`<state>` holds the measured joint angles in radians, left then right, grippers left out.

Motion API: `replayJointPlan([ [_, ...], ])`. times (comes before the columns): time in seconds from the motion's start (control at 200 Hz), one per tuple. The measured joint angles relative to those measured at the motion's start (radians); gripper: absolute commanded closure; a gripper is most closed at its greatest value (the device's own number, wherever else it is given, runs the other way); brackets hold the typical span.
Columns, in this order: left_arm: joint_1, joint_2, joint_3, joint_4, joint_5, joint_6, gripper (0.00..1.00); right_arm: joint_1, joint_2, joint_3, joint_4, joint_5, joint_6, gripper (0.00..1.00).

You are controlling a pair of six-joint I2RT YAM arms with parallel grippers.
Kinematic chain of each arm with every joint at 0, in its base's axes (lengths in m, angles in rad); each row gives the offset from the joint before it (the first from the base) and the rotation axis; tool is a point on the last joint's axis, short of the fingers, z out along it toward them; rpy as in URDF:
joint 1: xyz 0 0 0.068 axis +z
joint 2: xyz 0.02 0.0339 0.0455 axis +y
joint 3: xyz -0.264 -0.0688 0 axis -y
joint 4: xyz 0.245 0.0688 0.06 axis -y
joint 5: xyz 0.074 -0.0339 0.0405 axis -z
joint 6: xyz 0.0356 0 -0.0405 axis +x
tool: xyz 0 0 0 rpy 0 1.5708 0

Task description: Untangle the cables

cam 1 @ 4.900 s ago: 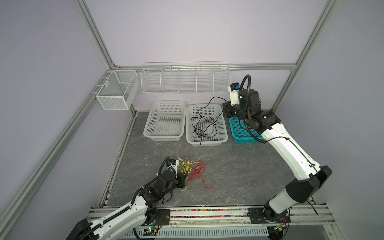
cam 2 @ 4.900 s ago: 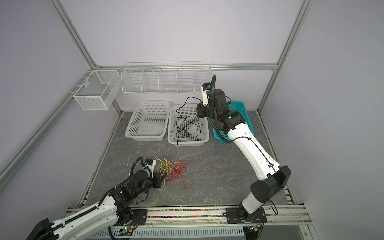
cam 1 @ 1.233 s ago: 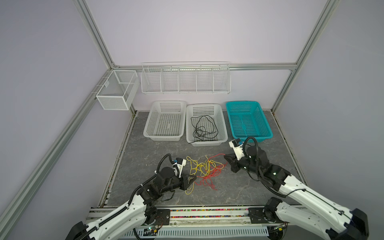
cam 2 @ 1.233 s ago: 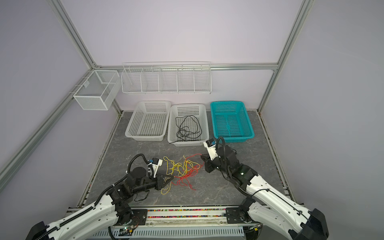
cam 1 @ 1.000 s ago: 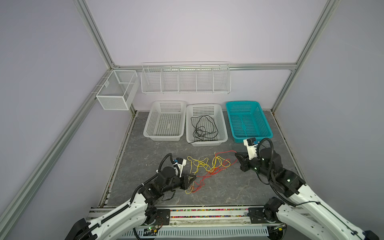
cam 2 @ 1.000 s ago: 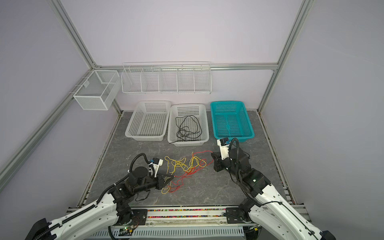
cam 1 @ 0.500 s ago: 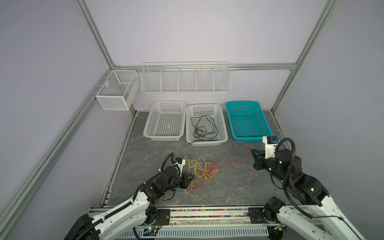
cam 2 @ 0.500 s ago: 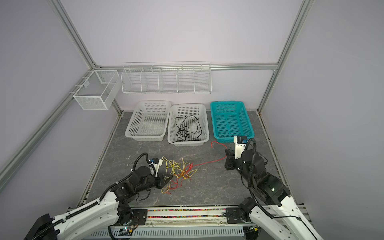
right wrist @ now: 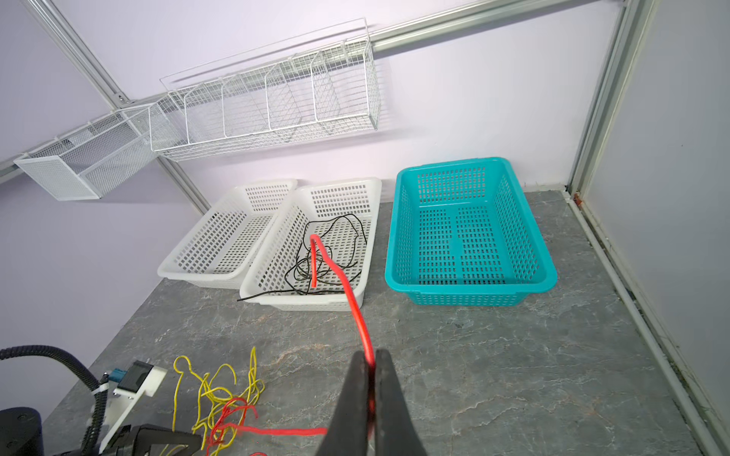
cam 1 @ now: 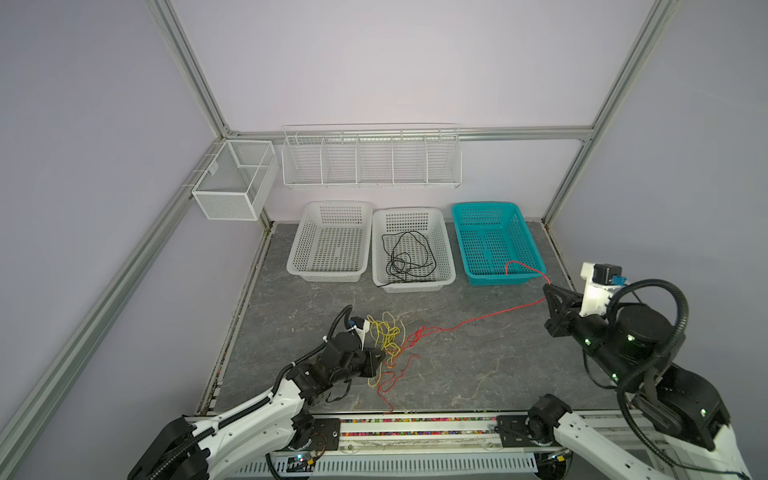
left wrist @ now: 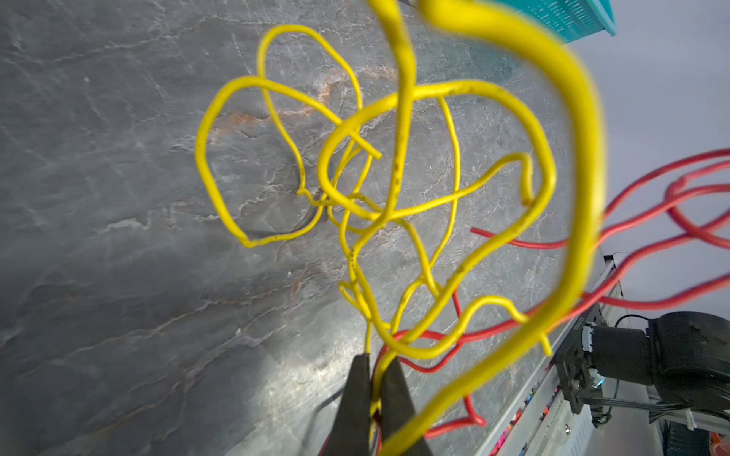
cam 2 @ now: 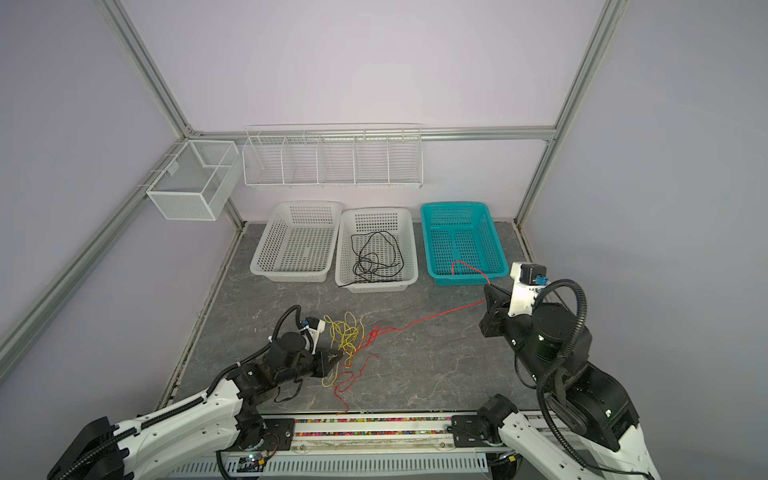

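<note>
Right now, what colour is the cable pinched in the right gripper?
Red cable, clearest in the right wrist view.

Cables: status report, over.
Left gripper shut on yellow cable. Right gripper shut on red cable, stretched out. Red and yellow tangled by left gripper. Black cable in middle white basket; nothing blocking.

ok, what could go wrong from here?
The red cable, clamped in the right gripper, runs into the yellow cable tangle; more pull may tighten a knot.
Red strands sit at the jaws of the left gripper beside the yellow; it may be pinching both.
Red's free end arcs by the teal basket and could snag.
</note>
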<state>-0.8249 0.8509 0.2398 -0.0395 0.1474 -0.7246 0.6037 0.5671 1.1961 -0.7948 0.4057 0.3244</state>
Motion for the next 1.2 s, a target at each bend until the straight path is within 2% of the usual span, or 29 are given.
replayJointPlan([
  [0.36, 0.000, -0.008, 0.011, 0.062, -0.013, 0.000, 1.00, 0.001, 0.124, 0.261, -0.143, 0.089, -0.086, 0.94],
  [0.595, 0.000, -0.011, 0.016, 0.065, -0.034, -0.001, 1.00, 0.001, 0.177, 0.327, -0.225, 0.103, -0.117, 0.94],
  [0.7, 0.000, -0.011, 0.016, 0.057, -0.043, -0.001, 1.00, 0.000, 0.202, 0.348, -0.277, 0.074, -0.126, 0.94],
  [0.82, 0.008, -0.015, 0.016, 0.025, -0.050, -0.008, 1.00, -0.001, 0.214, 0.282, -0.286, -0.027, -0.126, 0.94],
  [1.035, 0.013, -0.056, 0.016, -0.003, -0.048, -0.021, 1.00, -0.001, 0.186, -0.018, -0.278, -0.190, -0.097, 0.92],
  [1.105, 0.013, -0.056, 0.017, -0.002, -0.043, -0.023, 1.00, -0.001, 0.198, -0.084, -0.277, -0.224, -0.081, 0.88],
  [1.145, 0.013, -0.053, 0.018, -0.001, -0.041, -0.024, 1.00, -0.001, 0.210, -0.114, -0.275, -0.241, -0.065, 0.78],
  [1.2, 0.013, -0.045, 0.020, 0.003, -0.037, -0.024, 1.00, -0.001, 0.227, -0.146, -0.270, -0.256, -0.058, 0.58],
])
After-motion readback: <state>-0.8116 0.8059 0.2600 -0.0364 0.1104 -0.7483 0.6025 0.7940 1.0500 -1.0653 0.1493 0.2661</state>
